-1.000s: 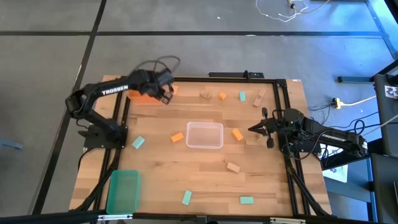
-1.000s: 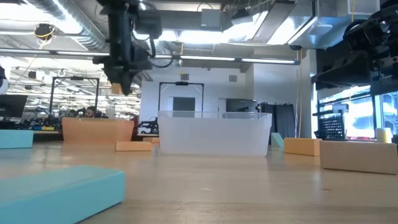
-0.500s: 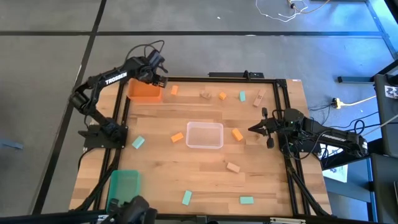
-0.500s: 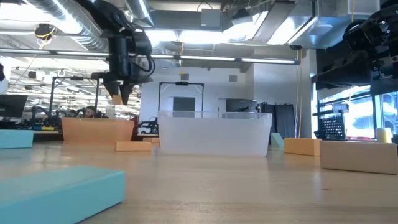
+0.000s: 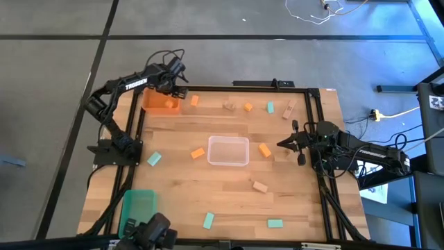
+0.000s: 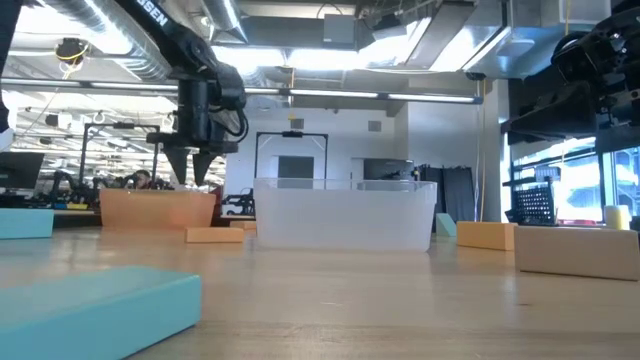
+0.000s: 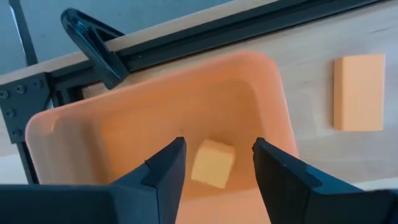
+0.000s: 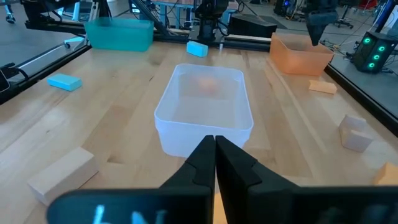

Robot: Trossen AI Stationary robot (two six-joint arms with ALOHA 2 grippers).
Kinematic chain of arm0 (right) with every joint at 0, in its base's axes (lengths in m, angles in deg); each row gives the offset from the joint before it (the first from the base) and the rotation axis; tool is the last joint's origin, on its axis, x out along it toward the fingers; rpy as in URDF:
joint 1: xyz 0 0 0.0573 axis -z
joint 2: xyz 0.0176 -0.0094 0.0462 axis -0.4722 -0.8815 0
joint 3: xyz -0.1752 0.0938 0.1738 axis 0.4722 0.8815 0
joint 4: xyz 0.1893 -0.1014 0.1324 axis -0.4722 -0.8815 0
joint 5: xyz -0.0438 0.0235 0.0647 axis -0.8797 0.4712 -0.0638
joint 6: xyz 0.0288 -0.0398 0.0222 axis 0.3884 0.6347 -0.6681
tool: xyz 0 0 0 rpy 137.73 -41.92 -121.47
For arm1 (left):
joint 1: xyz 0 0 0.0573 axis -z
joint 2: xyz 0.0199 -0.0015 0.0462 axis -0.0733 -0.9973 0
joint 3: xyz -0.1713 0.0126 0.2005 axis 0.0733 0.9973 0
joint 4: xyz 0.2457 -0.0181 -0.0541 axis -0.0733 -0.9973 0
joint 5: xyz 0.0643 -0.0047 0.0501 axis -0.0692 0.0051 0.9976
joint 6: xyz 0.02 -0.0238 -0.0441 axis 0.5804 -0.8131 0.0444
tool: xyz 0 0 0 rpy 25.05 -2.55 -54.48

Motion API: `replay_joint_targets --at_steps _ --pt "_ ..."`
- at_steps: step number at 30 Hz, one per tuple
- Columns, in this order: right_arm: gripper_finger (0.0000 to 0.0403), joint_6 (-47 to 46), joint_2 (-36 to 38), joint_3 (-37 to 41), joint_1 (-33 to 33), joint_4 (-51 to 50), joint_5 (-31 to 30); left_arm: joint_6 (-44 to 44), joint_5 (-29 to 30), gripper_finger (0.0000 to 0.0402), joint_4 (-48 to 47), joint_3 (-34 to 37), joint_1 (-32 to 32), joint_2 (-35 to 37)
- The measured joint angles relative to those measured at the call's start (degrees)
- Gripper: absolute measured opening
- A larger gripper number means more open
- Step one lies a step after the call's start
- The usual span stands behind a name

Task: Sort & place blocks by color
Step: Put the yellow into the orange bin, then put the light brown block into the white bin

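The left gripper [image 5: 175,89] hangs directly above the orange bin [image 5: 154,105] at the table's [image 5: 229,201] far left corner, fingers spread and holding nothing. An orange block [image 7: 213,163] lies on the bin floor between and below the fingers. The next orange block [image 5: 194,101] lies just beside the bin toward the table's middle, its long axis running across the table's depth; the left arm is much the nearer. The right gripper [image 5: 283,144] waits, closed and empty, beside the clear bin [image 5: 228,162]. Blocks are small matte rectangular pieces; the bins are smooth moulded plastic with rounded corners.
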Motion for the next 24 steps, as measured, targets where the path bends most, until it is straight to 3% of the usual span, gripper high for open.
replay_joint_targets --at_steps 8,17,24 --pt "0.0014 -1.04 0.02 0.0 0.0 0.8 -0.02 3.46 -0.21 0.0178 0.58 0.0 5.13 4.5" --pt "0.0018 -15.17 0.01 0.0 0.0 0.88 -4.57 4.41 -0.3 0.0178 0.56 0.0 19.3 12.32" --pt "0.0089 -17.99 0.02 0.0 0.02 1.55 -9.73 2.54 -0.28 0.0179 0.18 0.0 29.04 14.95"
